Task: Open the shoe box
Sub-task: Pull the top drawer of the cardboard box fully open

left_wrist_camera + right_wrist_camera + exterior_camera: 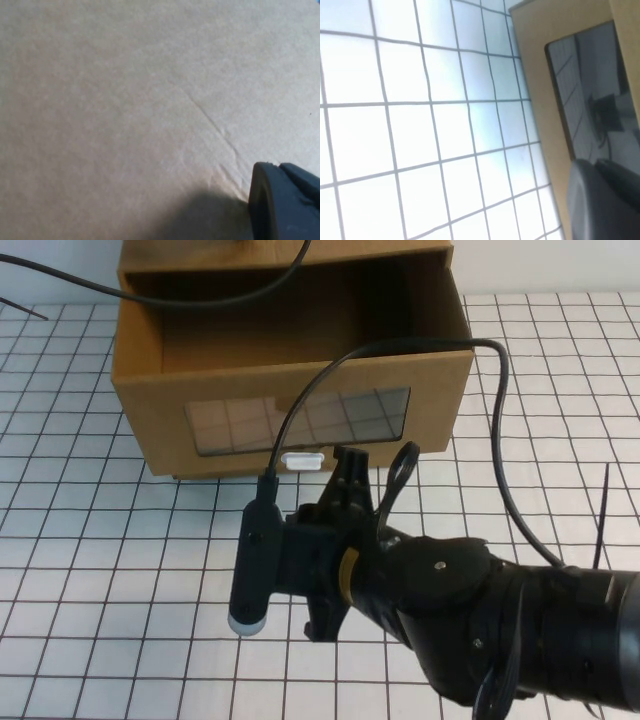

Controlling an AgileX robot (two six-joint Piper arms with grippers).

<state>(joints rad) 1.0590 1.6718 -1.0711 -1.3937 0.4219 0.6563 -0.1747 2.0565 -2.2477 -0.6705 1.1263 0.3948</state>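
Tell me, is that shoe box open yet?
Mostly done: the shoe box stands slid open, its inside showing. In hand: the right gripper, shut, sits at the box front beside the white tab. The left gripper is close against cardboard. Left: probably only backing away.

The shoe box (290, 390) is cut off by the high view's top edge, its back unseen. The left end effector (284, 202) shows only as a dark corner against blurred cardboard (125, 100). The right end effector (348, 462) is near the box front, contact impossible to tell; the right arm (480, 610) runs off the bottom right edge
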